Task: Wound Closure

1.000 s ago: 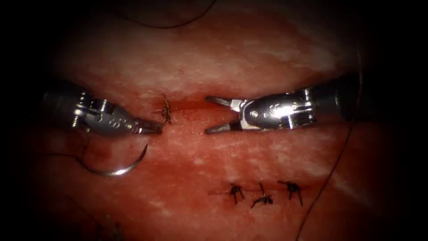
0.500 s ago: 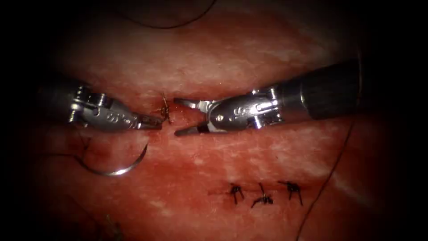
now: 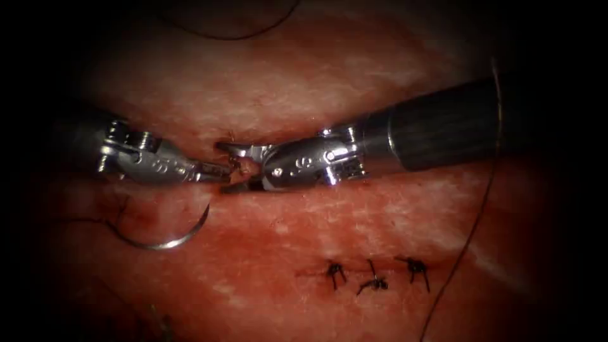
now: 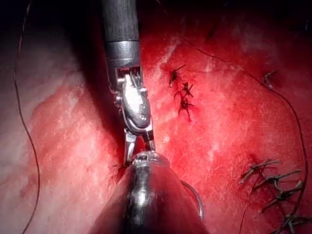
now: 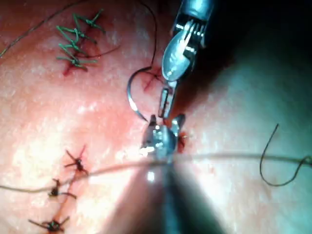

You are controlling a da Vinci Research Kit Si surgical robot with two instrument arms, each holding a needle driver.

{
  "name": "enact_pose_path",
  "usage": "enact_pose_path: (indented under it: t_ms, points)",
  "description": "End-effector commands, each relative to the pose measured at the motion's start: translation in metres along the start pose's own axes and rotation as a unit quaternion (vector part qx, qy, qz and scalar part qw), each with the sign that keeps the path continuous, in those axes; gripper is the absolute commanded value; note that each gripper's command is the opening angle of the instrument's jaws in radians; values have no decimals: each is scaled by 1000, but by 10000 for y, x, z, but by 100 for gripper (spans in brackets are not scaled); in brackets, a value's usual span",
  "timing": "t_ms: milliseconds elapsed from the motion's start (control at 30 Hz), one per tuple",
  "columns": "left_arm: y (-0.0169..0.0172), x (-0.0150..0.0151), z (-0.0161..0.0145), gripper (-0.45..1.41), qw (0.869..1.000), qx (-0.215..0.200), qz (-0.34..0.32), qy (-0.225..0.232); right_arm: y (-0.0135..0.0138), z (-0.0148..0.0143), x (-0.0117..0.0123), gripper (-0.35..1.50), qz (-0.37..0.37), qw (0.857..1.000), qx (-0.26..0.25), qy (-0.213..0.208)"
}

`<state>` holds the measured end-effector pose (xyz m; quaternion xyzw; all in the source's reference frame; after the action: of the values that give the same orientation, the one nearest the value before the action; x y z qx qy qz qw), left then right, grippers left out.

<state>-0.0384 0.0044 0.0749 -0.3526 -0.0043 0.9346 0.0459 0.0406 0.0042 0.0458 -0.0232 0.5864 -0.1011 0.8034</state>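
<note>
At cut centre, right tool (image 3: 233,170) spread around knot (image 3: 237,166); left tool (image 3: 218,171) clenched on thread tail. Needle (image 3: 166,239) loose on tissue (image 3: 316,215), left-near. Best handled keeping tail taut.

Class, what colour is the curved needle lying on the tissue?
Shiny silver metal; the needle shows best in the endoscope view, lying free left of the cut.
</note>
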Motion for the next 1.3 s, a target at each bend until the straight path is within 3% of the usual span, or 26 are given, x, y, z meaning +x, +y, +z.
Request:
enact_pose_path:
  t_ms: [33,833,933,1000,1067,1300]
  points:
    - [6,0,6,-45,1000,-1,-1,1,-7,15,-3,120,-4,1000,2,2]
    - [6,0,6,-45,1000,1,-2,4,-5,42,-13,115,-17,1000,4,2]
    - [6,0,6,-45,1000,1,-2,4,-5,42,-14,91,-24,1000,6,6]
    - [6,0,6,-45,1000,2,-2,5,-4,41,-14,41,-25,1000,9,9]
    - [6,0,6,-45,1000,2,-3,5,-4,38,-12,-35,-28,999,12,11]
    - [5,-1,6,-45,1000,2,-3,5,0,32,4,-35,-26,999,14,18]
